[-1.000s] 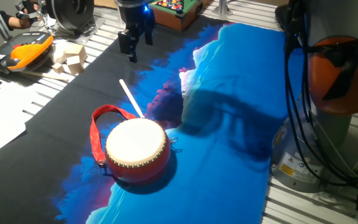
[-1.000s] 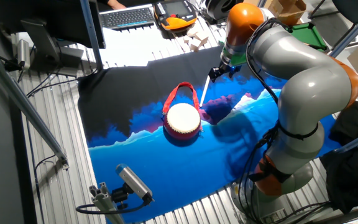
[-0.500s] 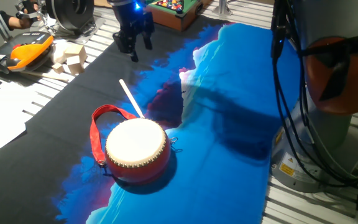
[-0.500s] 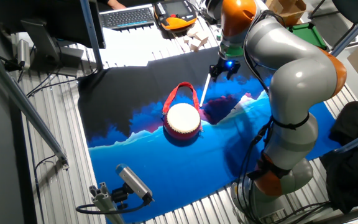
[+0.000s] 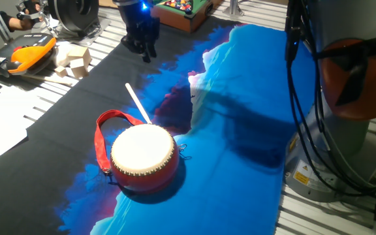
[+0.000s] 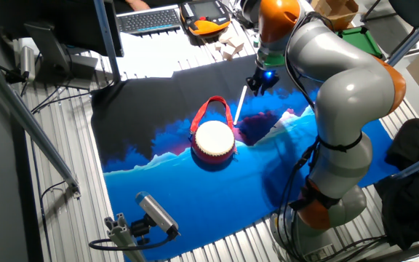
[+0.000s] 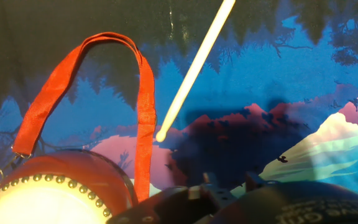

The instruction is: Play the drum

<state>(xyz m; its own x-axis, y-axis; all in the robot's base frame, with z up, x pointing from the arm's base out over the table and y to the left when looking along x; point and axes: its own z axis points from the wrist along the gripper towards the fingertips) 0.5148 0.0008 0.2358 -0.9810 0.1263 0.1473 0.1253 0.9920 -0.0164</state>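
Sitting near the middle of the cloth (image 5: 253, 98): drum (image 5: 143, 156), head up, strap (image 5: 100, 134) looping beside it. Lying just behind, not quite touching the drum: stick (image 5: 136, 101). Hovering by the far edge: gripper (image 5: 141, 44), fingers looking nearly together.

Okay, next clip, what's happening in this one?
A single robot arm is set up to play the drum, which sits on a blue and black cloth with its red strap lying flat. A thin white stick lies beside it, untouched. The end effector hangs above the stick's far end, holding nothing; whether it is open is unclear.
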